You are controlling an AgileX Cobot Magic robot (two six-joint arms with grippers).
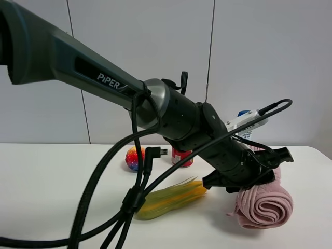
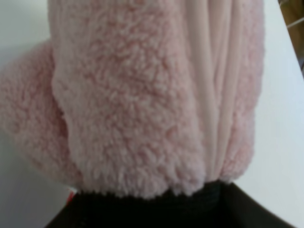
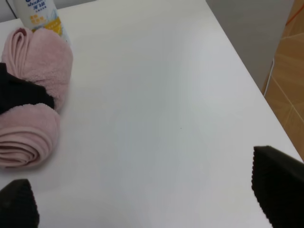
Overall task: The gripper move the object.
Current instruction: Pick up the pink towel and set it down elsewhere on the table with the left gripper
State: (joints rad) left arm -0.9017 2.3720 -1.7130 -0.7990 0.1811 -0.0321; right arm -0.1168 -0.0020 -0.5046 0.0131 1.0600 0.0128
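Observation:
A rolled pink fluffy towel (image 1: 264, 203) is held just above the white table at the right. My left arm reaches across the middle, and my left gripper (image 1: 261, 174) sits on top of the towel, shut on it. The towel (image 2: 142, 95) fills the left wrist view, pressed against the gripper's black base. In the right wrist view the towel (image 3: 33, 128) is pinched at its middle by the black left gripper (image 3: 21, 92). My right gripper (image 3: 147, 202) is open and empty over bare table to the towel's side. It does not show in the high view.
A white spray bottle (image 1: 248, 123) stands just behind the towel, also in the right wrist view (image 3: 38, 14). A toy corn cob (image 1: 171, 199), a red can (image 1: 182, 157) and a colourful ball (image 1: 135, 158) lie left of the towel. The table's edge (image 3: 247, 71) runs close by.

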